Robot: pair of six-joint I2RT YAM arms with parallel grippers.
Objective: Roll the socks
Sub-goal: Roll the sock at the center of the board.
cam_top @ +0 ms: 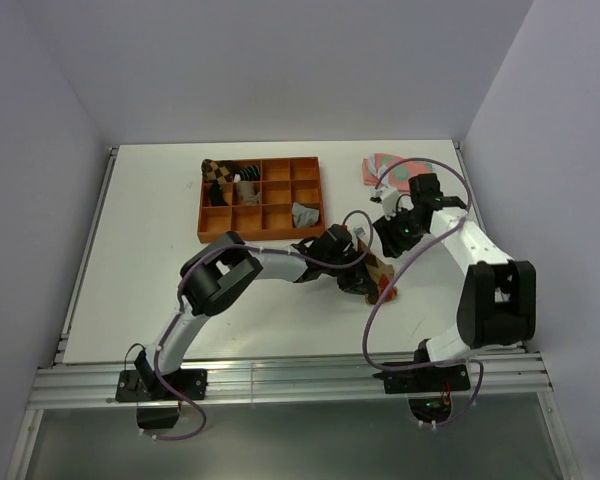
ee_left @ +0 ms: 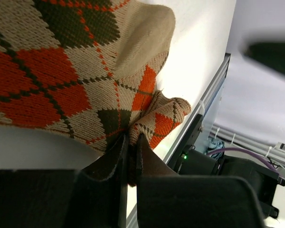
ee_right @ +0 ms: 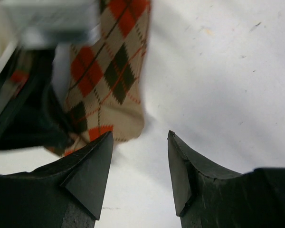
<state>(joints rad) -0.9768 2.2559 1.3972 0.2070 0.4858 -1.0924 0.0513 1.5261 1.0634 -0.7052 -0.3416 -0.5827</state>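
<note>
Your left gripper (ee_left: 131, 146) is pinched tight on a fold of the argyle sock (ee_left: 61, 80). The sock lies on the table (cam_top: 140, 260), just off the orange tray (cam_top: 202, 208) at its near right corner. Your right gripper (ee_right: 140, 137) is part open with nothing between its fingers, right beside the sock's edge. The grey sock (cam_top: 303, 213) sits in the tray's near right compartment.

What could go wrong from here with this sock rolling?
The left tool pinches only a small fold at the edge of the argyle sock, so the fabric may slip out when pulled. The right tool stands open close to the left one, so moving in on the sock could knock them together.
</note>
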